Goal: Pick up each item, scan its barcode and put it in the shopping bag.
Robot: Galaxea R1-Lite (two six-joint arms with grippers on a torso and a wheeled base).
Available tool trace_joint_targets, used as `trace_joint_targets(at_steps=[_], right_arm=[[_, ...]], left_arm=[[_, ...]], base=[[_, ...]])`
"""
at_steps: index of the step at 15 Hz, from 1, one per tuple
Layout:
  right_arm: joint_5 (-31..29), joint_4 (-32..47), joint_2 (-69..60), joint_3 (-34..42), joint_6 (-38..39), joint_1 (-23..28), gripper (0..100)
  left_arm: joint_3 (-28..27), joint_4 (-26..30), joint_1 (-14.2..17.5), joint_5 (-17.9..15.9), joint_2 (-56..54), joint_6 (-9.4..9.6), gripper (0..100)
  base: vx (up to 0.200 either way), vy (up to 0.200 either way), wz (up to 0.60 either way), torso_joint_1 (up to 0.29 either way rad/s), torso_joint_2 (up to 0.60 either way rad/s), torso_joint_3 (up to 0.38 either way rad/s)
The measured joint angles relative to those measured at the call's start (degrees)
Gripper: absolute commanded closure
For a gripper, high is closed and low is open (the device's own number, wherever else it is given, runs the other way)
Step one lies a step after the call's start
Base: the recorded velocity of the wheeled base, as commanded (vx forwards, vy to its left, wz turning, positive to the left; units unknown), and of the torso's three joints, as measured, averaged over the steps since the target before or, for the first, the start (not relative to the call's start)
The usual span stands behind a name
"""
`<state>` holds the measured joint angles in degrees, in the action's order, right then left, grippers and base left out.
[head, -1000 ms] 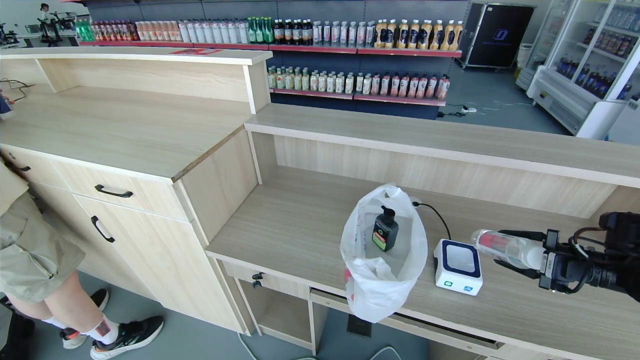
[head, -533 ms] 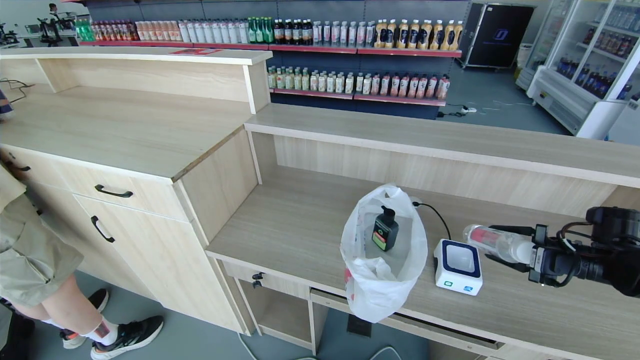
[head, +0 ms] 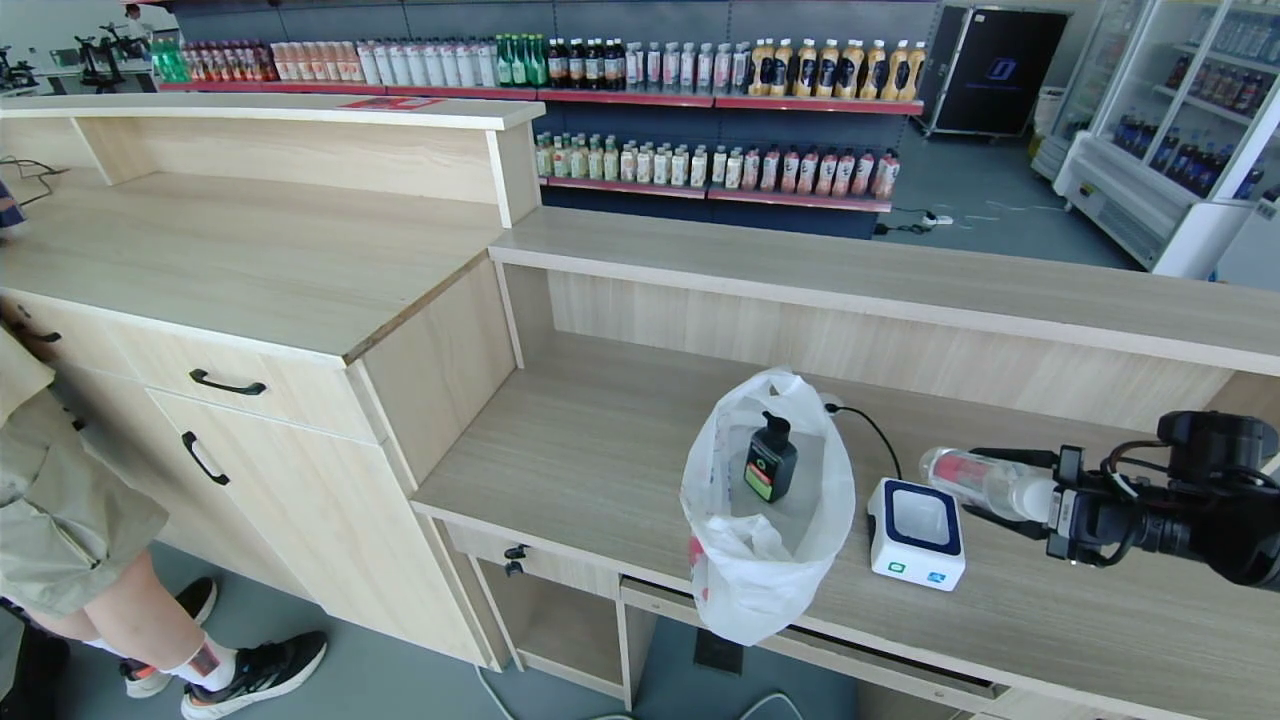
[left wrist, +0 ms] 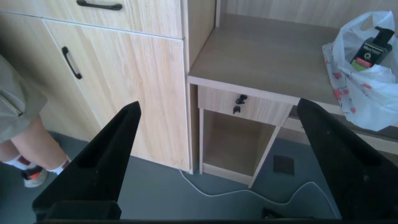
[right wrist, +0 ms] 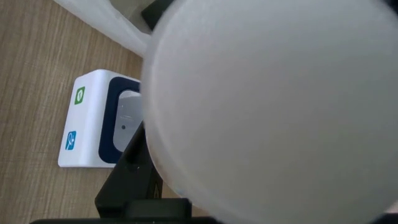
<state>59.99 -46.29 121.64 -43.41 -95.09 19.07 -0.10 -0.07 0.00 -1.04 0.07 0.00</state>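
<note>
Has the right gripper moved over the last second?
Yes. The right gripper, shut on the bottle, has shifted to the robot's left, nearer the scanner, which stayed put.

I have a clear plastic bottle with a pink label [head: 975, 478] held level in my right fingers [head: 1010, 455], its free end near the white box scanner with a dark-framed window [head: 917, 533] on the table [head: 600, 450]. Just beside the scanner, an open white plastic shopping bag [head: 740, 570] holds a black pump bottle [head: 770, 462], which stands upright.
</note>
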Motion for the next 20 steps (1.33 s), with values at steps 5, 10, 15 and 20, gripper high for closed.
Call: trace_joint_targets(at_steps=[5, 10, 15, 20], right_arm=[[0.0, -0.1, 1.3, -1.0, 1.0, -1.0, 100], [0.0, -0.1, 2.5, -3.1, 2.7, -1.9, 100], [0.0, -0.1, 3.7, -5.5, 3.8, -3.1, 100], [0.0, 0.0, 3.9, -5.7, 5.1, -3.4, 100]], left_arm=[[0.0, 0.0, 0.0, 0.0, 0.0, 0.00, 0], [0.0, 0.0, 0.0, 0.0, 0.0, 0.00, 0], [0.0, 0.0, 0.0, 0.0, 0.0, 0.00, 0], [0.0, 0.0, 0.0, 0.0, 0.0, 0.00, 0]], base=[[0.000, 0.000, 0.00, 0.000, 0.00, 0.000], [0.000, 0.000, 0.00, 0.000, 0.00, 0.000], [0.000, 0.000, 0.00, 0.000, 0.00, 0.000], [0.000, 0.000, 0.00, 0.000, 0.00, 0.000]])
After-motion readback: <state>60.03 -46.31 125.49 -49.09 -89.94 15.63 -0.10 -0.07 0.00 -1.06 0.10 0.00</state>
